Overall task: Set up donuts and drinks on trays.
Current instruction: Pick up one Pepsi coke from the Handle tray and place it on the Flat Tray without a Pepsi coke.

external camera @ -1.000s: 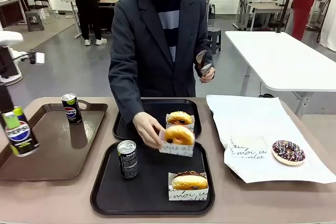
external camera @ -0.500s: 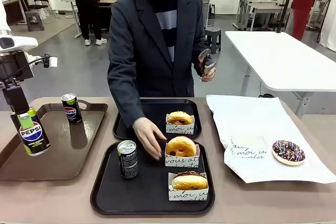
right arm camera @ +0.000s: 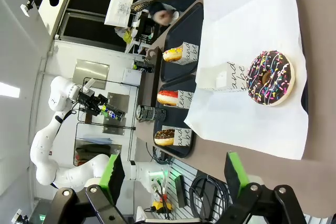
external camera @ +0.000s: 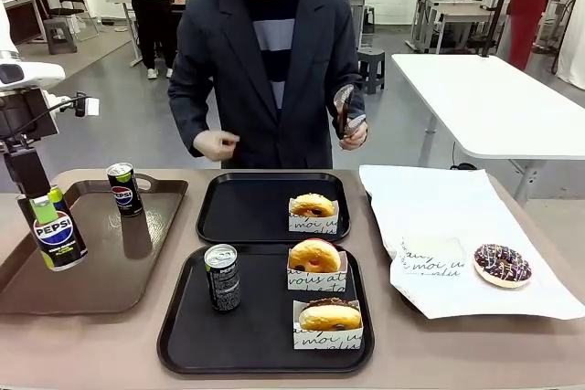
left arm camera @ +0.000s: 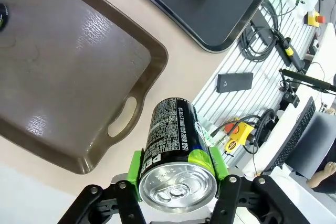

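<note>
The left end effector (left arm camera: 177, 178) was clenched on a Pepsi can (left arm camera: 176, 145), gripping it by the top. It held the can up over the left end of the brown tray (external camera: 101, 280), by the left edge of the counter (external camera: 82, 353). The can leaned a little.

The right end effector (right arm camera: 174, 176) was wide open with nothing in it. It looked over the white paper (right arm camera: 247, 40) and the sprinkle donut (right arm camera: 270, 77) on it.

The near tray (external camera: 183, 344) sat by the near edge of the counter. It already had a drink (external camera: 222, 277) on its left side, and a front donut (external camera: 329, 316) and a middle donut (external camera: 314, 256) on its right side.

Behind it, the far tray (external camera: 238, 216) had just one donut (external camera: 313, 205) on its right side and no drink. A spare can (external camera: 123, 188) stood at the far end of the brown tray.

The person's hand (external camera: 351, 127) held tongs, up and away from the trays.

I think the held can should go to the far tray. To do it well, lift it clear of the brown tray's rim first. Hold it straight up. Put it down on the bare left part of the far tray, well apart from the donut. Let go only when its bottom sits flat.
</note>
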Tool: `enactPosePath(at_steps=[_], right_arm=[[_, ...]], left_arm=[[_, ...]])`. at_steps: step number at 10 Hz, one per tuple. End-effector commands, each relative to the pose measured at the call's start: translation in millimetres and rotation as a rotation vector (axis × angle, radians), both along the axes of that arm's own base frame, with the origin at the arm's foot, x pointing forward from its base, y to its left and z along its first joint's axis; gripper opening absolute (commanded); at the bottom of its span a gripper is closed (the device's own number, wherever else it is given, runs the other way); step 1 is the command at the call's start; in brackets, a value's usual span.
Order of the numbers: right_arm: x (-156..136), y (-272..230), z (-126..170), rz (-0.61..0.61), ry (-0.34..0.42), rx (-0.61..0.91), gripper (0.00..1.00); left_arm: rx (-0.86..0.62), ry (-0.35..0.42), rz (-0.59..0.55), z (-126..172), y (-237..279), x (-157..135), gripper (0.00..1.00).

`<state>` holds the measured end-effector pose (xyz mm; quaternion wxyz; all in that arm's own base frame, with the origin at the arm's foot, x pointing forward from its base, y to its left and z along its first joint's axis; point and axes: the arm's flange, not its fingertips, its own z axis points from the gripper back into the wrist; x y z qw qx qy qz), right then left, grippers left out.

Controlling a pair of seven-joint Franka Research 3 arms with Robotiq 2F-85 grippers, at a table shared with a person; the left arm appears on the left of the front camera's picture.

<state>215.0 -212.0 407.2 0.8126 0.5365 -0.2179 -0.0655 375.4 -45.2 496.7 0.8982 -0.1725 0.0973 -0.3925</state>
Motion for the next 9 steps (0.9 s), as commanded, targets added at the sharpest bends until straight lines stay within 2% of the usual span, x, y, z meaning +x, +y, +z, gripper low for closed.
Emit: enactPosePath(at_steps=[1,4,6,7,9], right_arm=[[3,-1,2,-0.003,-0.034,0.018,1.00],[3,-1,2,-0.003,-0.034,0.018,1.00],[3,-1,2,-0.003,-0.034,0.018,1.00],[3,-1,2,-0.003,-0.034,0.018,1.00],[3,-1,2,-0.003,-0.034,0.018,1.00]], left_arm=[[0.038,-0.113,-0.028,5,-20,1,0.59],[0.166,-0.330,-0.025,23,-117,47,0.59],[0.202,-0.416,-0.018,20,-190,87,0.59],[0.226,-0.445,-0.020,6,-222,106,0.59],[0.217,-0.381,-0.009,-14,-246,126,0.59]])
